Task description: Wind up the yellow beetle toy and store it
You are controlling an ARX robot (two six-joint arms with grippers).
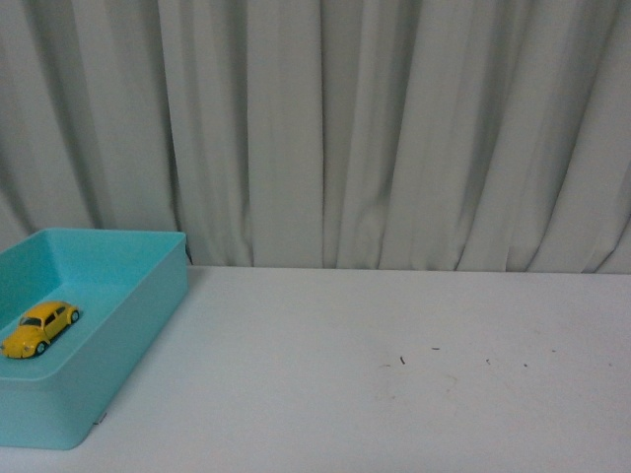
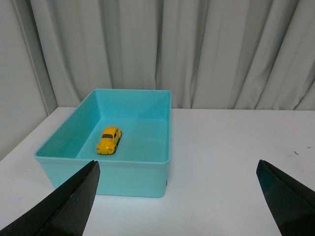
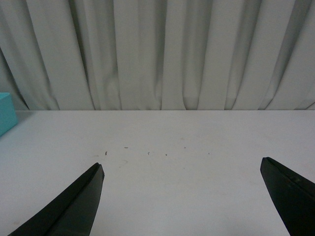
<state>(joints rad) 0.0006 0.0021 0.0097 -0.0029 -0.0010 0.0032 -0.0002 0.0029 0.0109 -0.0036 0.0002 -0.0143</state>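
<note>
In the front view, the yellow beetle toy [image 1: 39,329] sat inside the turquoise bin [image 1: 148,305] at the table's [image 1: 394,394] left, apparently stored. In the left wrist view, the left gripper [image 2: 177,196] was wide open and empty, short of the bin. In the right wrist view, the right gripper [image 3: 182,196] gaped empty over bare table; little seemed left.

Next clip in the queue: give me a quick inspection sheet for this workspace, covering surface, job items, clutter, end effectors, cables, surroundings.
Surface: white table, a few tiny dark specks.
Job items: yellow toy car sits on its wheels inside the teal bin at the table's left.
Clutter: nothing seen.
End effectors: left end effector open, empty, facing the bin; right end effector open, empty, over bare table.
Cables: nothing seen.
Surroundings: pale pleated curtain behind the table.
</note>
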